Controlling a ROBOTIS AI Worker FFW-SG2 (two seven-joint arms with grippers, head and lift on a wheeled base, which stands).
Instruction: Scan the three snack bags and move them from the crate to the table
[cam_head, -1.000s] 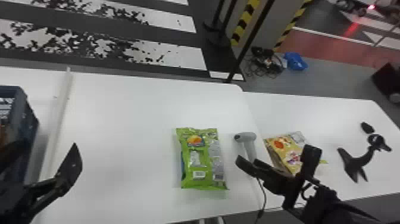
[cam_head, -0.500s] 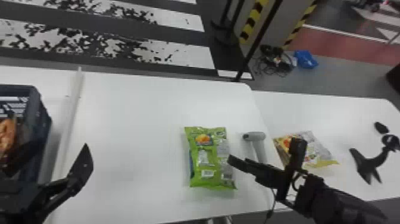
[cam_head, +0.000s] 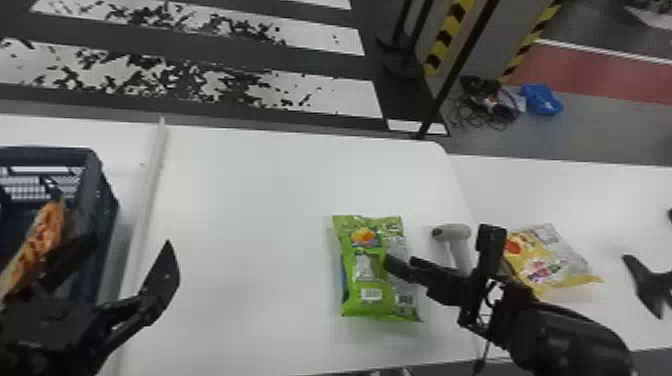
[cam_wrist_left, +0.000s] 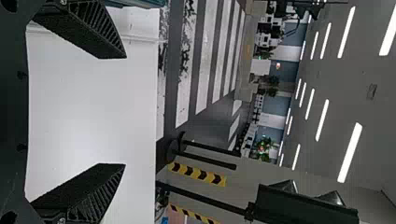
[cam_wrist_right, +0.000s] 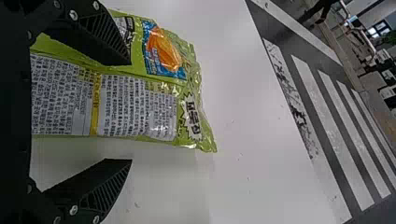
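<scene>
Off-centre closing risked a slip

The dark-blue plastic crate (cam_head: 93, 172) held an orange snack bag (cam_head: 37, 245) near your spread, empty left gripper (cam_wrist_left: 124, 110). Your right gripper (cam_wrist_right: 131, 112), parted and empty, sat off-centre over the glossy green bag (cam_head: 367, 280) on the white table (cam_head: 250, 225); closing there could have lost its edge.

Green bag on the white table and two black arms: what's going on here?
A two-armed robot is at work scanning snack bags and moving them from a dark blue plastic crate to the white table. Its right gripper, jaws open, is at one side of the shiny green snack bag, which lies ungripped. Its left gripper, open and empty, is near the crate, which holds an orange bag. A yellow-and-silver bag lies farther right, past a pale grey handheld scanner.
</scene>
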